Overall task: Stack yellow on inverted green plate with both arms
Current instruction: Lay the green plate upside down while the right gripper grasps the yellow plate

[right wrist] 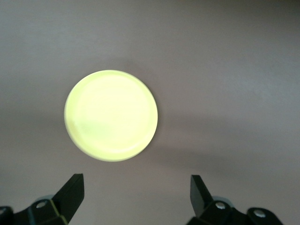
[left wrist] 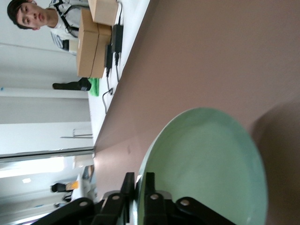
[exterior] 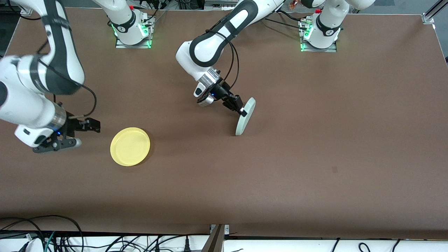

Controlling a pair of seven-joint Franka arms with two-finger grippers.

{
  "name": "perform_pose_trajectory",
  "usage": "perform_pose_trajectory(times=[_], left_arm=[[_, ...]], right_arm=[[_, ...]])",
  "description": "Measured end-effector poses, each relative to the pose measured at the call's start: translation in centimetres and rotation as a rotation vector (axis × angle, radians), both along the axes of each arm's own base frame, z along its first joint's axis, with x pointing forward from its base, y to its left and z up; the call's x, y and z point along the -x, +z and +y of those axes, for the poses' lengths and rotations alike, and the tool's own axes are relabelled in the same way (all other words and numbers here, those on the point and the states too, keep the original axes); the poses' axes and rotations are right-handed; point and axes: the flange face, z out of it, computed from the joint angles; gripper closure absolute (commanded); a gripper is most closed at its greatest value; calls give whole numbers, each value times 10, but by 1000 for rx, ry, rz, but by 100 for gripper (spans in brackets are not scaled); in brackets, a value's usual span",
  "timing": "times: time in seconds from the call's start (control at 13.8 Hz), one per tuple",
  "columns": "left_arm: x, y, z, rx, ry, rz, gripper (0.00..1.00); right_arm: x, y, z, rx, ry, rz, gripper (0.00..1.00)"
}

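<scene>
Left end effector (exterior: 241,111): clamped on the rim of the green plate (exterior: 245,117), which is held tipped on edge, its lower rim clear of the brown counter (exterior: 315,140) near the middle. Right end effector (right wrist: 136,192): fingers spread wide, empty, moving high over the counter to the yellow plate (exterior: 130,146) toward the right arm's end. Step in hand, as judged: inverting the green plate. Rotate it slowly past vertical, lower it face-down, and release only once it lies flat.
</scene>
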Motion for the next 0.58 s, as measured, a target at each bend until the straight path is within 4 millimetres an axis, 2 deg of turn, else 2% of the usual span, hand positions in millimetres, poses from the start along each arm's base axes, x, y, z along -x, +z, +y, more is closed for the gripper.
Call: perform_pose_trajectory(times=[0.14, 0.29, 0.36, 0.58], left_arm=[[6, 6, -22, 180, 9, 64, 0], [10, -8, -39, 356, 30, 149, 0], [9, -7, -47, 442, 39, 175, 0], [-10, -11, -52, 688, 112, 251, 0]], right_arm=[[-13, -47, -2, 8, -1, -12, 0], [-21, -86, -6, 5, -9, -27, 0], [-24, -104, -7, -1, -17, -32, 0], [-27, -147, -9, 0, -19, -37, 0]])
